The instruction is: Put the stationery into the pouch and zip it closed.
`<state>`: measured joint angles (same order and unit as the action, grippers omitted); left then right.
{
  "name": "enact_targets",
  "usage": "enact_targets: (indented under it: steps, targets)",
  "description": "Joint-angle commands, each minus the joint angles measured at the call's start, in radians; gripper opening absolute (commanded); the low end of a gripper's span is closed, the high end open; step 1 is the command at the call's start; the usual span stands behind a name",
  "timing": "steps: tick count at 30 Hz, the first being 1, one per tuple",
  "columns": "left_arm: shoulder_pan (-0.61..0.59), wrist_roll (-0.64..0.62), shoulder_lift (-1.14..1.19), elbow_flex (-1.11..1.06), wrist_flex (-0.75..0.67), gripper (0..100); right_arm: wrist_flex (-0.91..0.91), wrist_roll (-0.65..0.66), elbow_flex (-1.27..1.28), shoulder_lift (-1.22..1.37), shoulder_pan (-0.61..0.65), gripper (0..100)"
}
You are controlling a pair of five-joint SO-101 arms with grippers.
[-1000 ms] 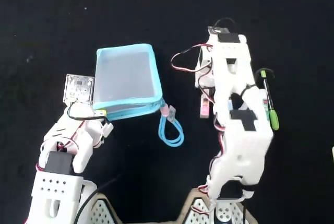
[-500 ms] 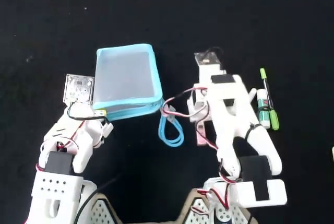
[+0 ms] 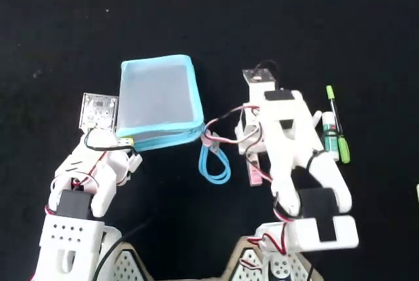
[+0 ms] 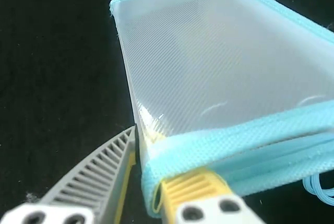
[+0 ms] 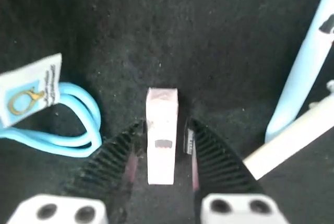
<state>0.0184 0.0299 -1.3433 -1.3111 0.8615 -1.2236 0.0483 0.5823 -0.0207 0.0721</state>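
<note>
Small pink rectangular eraser [image 5: 161,151]: judged light, stiff.
Right gripper [image 5: 164,127] straddles its long sides; left gripper [image 4: 151,166] pinches limp translucent blue-trimmed pouch [image 4: 219,67], 10 o'clock.

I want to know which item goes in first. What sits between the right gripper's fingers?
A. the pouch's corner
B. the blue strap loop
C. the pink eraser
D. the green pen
C: in the right wrist view the pink eraser lies flat between the fingers of the right gripper.
</note>
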Motion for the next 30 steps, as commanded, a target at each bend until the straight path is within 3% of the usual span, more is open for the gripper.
enact_targets:
  steps: [1,7,16,19,22,30]
  targets:
    - [-0.002,-0.008,0.005,-0.001,0.002,3,-0.058,0.005,-0.133,0.058,0.009,11.9]
    - [-0.073,-0.012,0.005,0.001,-0.005,3,-0.103,0.005,-0.205,0.174,0.014,12.1]
    - [-0.071,-0.012,0.005,0.001,-0.005,3,-0.046,0.011,-0.211,0.251,0.014,11.8]
    - [-0.071,-0.012,0.005,0.001,-0.003,3,-0.052,0.012,-0.211,0.242,0.014,10.6]
    - [-0.073,-0.012,0.005,0.001,-0.003,3,-0.048,0.012,-0.208,0.217,0.014,0.7]
    - [-0.074,-0.012,0.005,0.001,-0.003,3,-0.126,0.006,-0.209,0.062,0.014,1.1]
